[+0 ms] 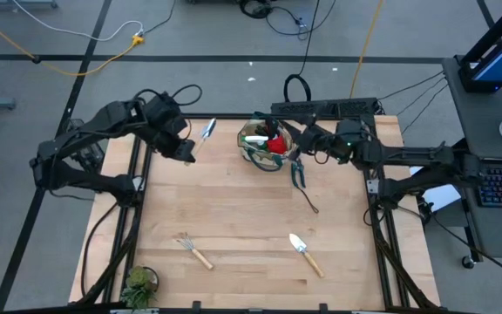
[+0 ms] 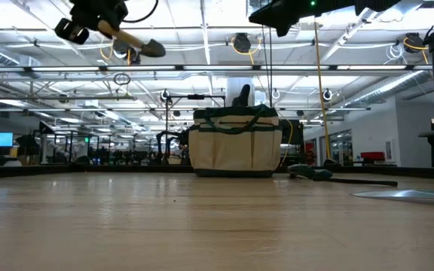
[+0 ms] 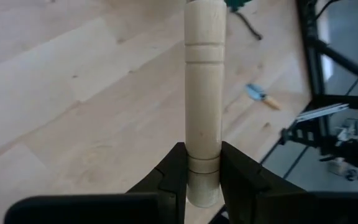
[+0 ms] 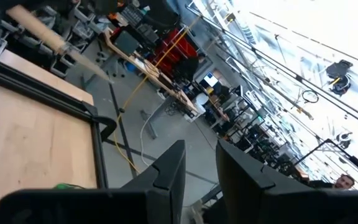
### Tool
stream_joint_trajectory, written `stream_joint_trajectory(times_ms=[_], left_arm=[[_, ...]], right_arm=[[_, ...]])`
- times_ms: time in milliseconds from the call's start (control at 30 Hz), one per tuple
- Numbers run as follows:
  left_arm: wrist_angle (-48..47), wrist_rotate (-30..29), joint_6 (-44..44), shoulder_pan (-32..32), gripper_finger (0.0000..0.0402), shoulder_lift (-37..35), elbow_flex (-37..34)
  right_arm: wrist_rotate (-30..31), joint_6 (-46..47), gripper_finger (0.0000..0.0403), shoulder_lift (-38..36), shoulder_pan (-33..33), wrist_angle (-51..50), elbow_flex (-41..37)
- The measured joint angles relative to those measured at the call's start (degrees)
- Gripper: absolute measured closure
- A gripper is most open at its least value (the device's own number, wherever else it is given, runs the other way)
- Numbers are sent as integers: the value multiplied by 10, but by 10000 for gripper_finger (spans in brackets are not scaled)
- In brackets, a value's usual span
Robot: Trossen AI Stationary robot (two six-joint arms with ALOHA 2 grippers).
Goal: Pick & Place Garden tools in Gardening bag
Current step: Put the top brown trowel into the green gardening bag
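Trowel (image 1: 207, 130), smooth wooden handle clamped in left pincer (image 1: 187, 153), hangs above table (image 1: 234, 209).

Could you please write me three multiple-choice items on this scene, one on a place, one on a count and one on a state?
1. Where is the gardening bag?
A. At the far edge of the table, between the two arms
B. At the near edge, beside the potted plant
C. On the floor

2. How many wooden-handled tools lie flat on the near half of the table?
A. None
B. Two
C. Four

3. What is the left gripper doing?
A. Hanging open with nothing in it
B. Resting flat on the table
C. Clamping a wooden tool handle in the air

Answers: 1 A, the high view shows the bag at the far edge between the arms. 2 B, a fork and a trowel lie there. 3 C, the left wrist view shows both fingers shut on the wooden handle, above the table.
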Motion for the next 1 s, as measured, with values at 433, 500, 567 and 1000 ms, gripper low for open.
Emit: stream_joint_trajectory(times_ms=[433,500,567,1000], left_arm=[[124,25,-124,-47,331,10,22],[145,33,-136,-52,331,13,21],[173,42,-151,-58,331,19,22],[268,74,-230,-81,331,58,21]], right_arm=[[-58,-47,323,80,21,-34,76],[-57,-66,323,95,27,-54,93],[-58,-82,323,109,31,-67,107],[-58,-203,323,132,66,-71,125]])
